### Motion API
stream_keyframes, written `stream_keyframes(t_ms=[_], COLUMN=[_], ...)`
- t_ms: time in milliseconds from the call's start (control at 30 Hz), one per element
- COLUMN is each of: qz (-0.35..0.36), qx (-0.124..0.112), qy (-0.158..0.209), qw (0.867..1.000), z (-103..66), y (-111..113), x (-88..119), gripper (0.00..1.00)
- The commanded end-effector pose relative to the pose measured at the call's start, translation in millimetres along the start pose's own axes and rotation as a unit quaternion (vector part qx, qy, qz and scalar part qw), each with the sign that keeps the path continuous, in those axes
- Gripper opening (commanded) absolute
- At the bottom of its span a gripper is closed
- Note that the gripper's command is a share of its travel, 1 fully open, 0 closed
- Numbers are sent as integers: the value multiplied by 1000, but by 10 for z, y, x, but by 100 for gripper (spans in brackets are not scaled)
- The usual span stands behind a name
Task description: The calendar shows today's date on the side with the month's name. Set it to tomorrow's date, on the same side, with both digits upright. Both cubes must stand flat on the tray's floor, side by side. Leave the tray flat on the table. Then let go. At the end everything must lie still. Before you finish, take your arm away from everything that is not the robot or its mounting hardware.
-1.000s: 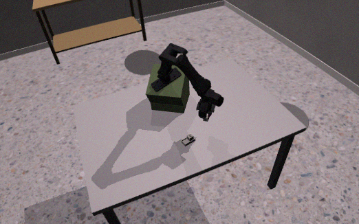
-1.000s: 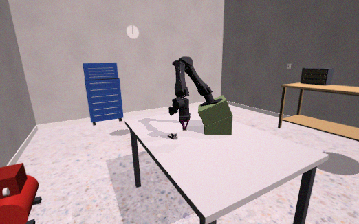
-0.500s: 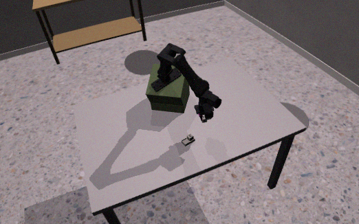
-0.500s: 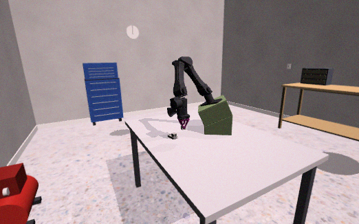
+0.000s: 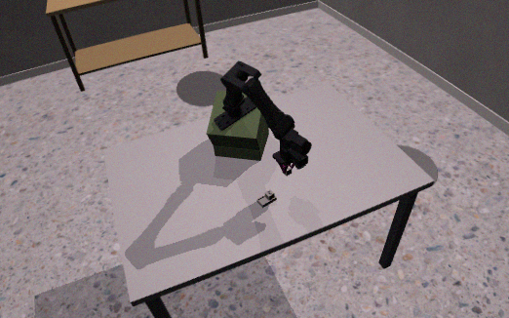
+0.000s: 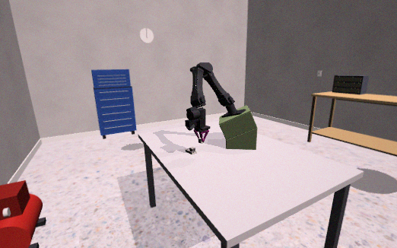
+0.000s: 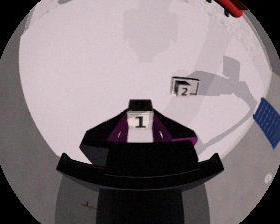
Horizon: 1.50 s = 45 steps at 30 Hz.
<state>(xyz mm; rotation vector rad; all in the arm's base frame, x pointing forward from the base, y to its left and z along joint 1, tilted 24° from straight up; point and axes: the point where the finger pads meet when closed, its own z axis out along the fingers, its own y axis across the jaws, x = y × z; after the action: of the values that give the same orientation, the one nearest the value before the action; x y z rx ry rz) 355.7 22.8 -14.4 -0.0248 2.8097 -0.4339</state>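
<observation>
Purple-and-black fingers (image 5: 288, 168) (image 6: 201, 135) pinching a white digit cube (image 5: 289, 170) (image 6: 201, 141) (image 7: 140, 121) marked 1; lower it level, digit upright, beside the white cube (image 5: 269, 194) (image 6: 193, 149) (image 7: 184, 91) marked 2.

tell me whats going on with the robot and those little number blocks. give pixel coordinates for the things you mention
The black arm's gripper (image 5: 289, 169) (image 6: 201, 141) (image 7: 140, 112) is shut on a small cube with a 1 on one face (image 7: 140, 121), holding it above the table (image 5: 363, 146) (image 6: 283, 175) (image 7: 81, 65). A second cube, showing a 2 (image 5: 269, 194) (image 7: 184, 90), sits in the small tray (image 5: 261, 202) (image 7: 193, 80) on the table. It looks like a cube calendar being reset: the held cube is out of the tray, so the new date isn't set.
</observation>
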Motion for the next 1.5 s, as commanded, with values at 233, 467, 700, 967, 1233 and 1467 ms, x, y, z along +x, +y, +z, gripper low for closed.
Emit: stream_keyframes(t_ms=[233,467,700,967,1233,1467], qz=[-16,-16,-16,-16,-16,-16], qx=[-1,-1,-1,-1,-1,-1], qy=[-5,-5,-5,-5,-5,-5], qw=[1000,1000,1000,1000,1000,1000], z=[-26,33,196,579,818,935], y=[4,4,2,-2,-4,-5], x=[-26,-26,-27,-30,-31,-32], gripper=[26,26,26,26,26,26])
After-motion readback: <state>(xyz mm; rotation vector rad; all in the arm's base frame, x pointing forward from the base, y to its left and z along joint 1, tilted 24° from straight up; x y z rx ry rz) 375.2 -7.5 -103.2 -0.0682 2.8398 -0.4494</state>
